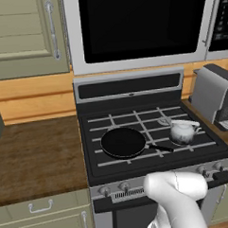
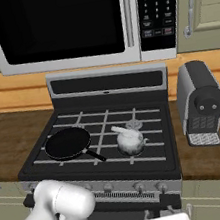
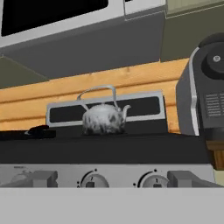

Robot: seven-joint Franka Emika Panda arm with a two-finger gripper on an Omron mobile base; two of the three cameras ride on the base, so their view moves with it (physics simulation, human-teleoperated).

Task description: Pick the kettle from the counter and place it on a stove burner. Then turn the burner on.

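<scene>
One kettle, one frying pan (black), one coffee machine

The kettle looks like mottled, polished silvery metal, the frying pan matt black, the table dark wood-grain, and the coffee machine smooth grey and black plastic.

Squat silvery kettle upright on the front right stove burner of the black cooktop, handle arched above. Round black frying pan just left of it on the grates, handle pointing toward the kettle. Brown wood counter to the left, grey coffee machine at right, white arm low in front of the knobs.
</scene>
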